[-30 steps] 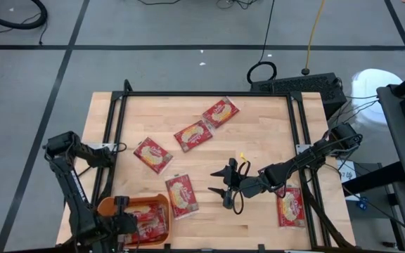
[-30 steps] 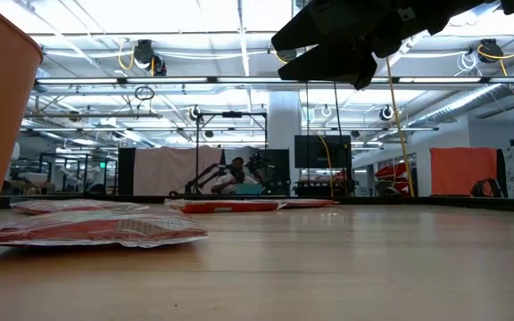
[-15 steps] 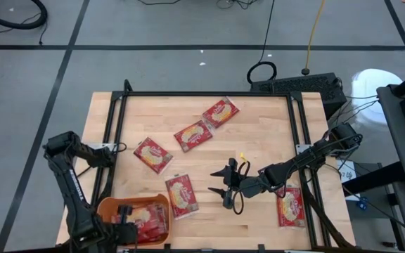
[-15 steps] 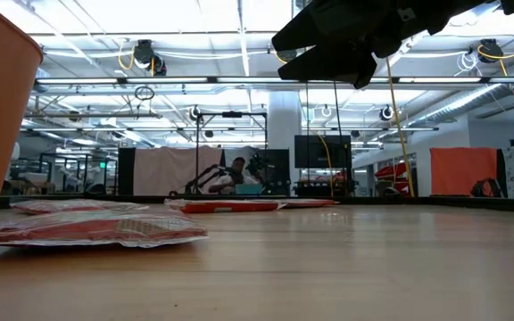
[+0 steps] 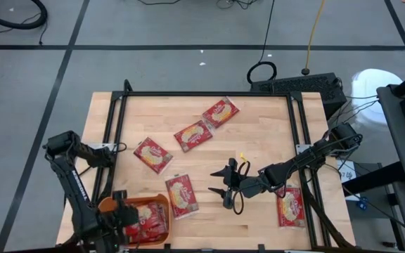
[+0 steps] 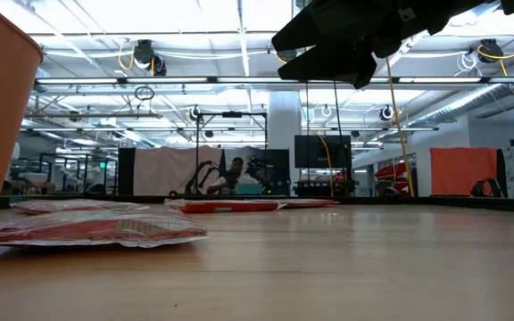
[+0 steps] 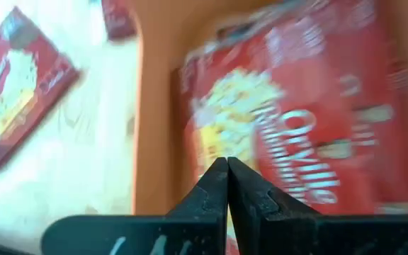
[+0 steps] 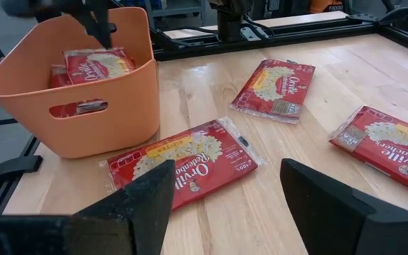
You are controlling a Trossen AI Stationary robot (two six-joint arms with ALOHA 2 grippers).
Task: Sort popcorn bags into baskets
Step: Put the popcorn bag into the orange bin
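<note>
Table (image 5: 259,126): five popcorn bags lie loose on it, the nearest (image 5: 182,196) just beside the orange basket (image 5: 107,207), which already holds several bags (image 8: 98,65). Left gripper (image 5: 121,214) hangs over the basket, fingers together, empty. Your risk: withdrawing it could catch the rim and drag the basket. Right gripper (image 5: 225,188) waits mid-table, fingers apart; it may slide a flat bag rather than lift it.

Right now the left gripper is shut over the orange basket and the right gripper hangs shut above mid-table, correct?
Not quite. The right gripper is open: the right wrist view shows its fingers spread wide above the table. The rest holds: the left gripper is shut over the orange basket, which has popcorn bags in it.
</note>
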